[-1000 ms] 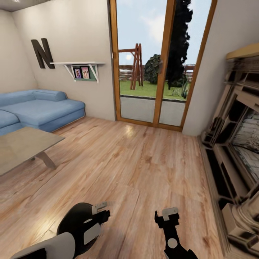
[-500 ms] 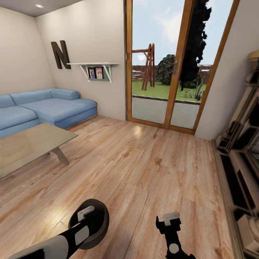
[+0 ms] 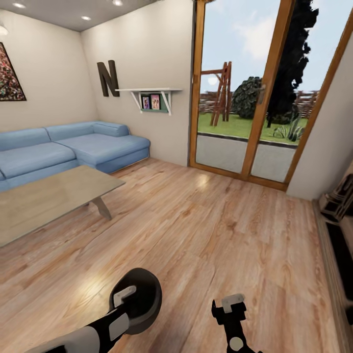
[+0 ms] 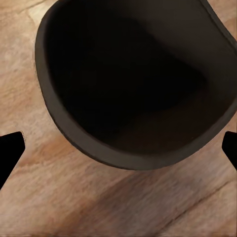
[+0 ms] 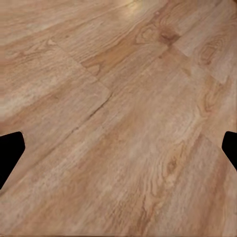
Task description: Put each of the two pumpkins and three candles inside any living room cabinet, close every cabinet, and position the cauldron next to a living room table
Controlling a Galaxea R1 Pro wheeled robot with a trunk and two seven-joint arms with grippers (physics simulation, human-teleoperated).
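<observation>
Over the bare floor the left gripper [image 3: 128, 295] seems to carry the cauldron [image 3: 142, 299], grip unclear; it could slip short of the table [image 3: 54, 196]; right gripper [image 3: 230, 308] gapes empty.

The cauldron [image 3: 142, 299] is partly covered by the left arm, and its far rim runs off the left wrist picture [image 4: 133, 89]; whether the left tool [image 4: 118, 148] grips it cannot be told. The left tool shows only fingertips [image 5: 10, 153] at that picture's edges. The surface [image 3: 49, 201], sofa [image 3: 68, 147] and fireplace [image 3: 338, 206] are cut by the frame
</observation>
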